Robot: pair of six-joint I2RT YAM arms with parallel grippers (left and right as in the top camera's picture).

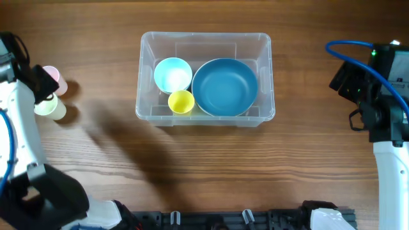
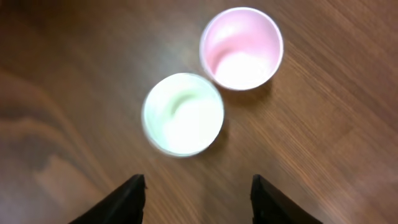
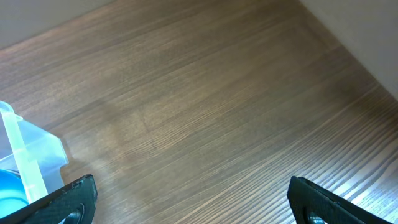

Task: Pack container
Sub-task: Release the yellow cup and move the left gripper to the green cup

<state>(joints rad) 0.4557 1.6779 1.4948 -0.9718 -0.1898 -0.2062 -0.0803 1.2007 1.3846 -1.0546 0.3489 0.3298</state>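
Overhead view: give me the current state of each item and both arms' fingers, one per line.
container: upright, lidless, partly packed.
large blue bowl: upright inside container.
light blue bowl: upright inside container.
yellow cup: upright inside container.
pink cup: upright on table, unpacked.
pale green cup: upright on table, unpacked.
left gripper: fingers open, empty.
right gripper: fingers open, empty.

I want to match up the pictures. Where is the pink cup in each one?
Overhead: the pink cup stands at the far left edge, partly hidden by the left arm, just above the pale green cup.
Left wrist: the pink cup is at upper right, touching or almost touching the pale green cup.
Right wrist: not in it.
Shared landmark: the pale green cup beside it, on the wooden table.
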